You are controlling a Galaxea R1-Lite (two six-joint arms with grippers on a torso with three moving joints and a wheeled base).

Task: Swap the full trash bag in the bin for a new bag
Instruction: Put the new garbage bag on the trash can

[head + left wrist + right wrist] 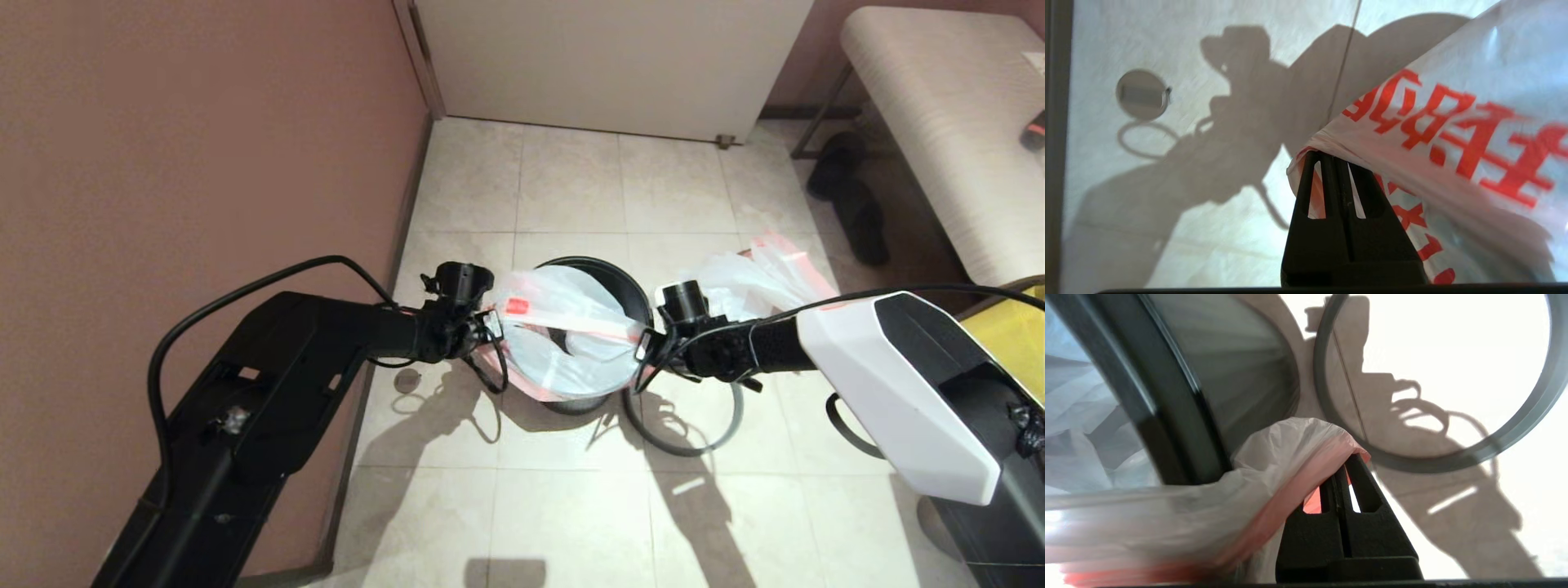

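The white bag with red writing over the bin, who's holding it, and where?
Both grippers hold the new bag: left gripper and right gripper each pinch an opposite edge.

Two robot arms (269,384) of differing finish. The left arm is matte black throughout, a boxy angular shell with recessed cut-outs, and a thin black cable loops above it from forearm to wrist. The right arm (898,384) wears a glossy white angular cover over black parts, with black cables alongside. Each wrist carries a small black cylindrical camera. The left hand (1337,157) and the right hand (1345,467) each have black wedge-shaped fingers with triangular slots.
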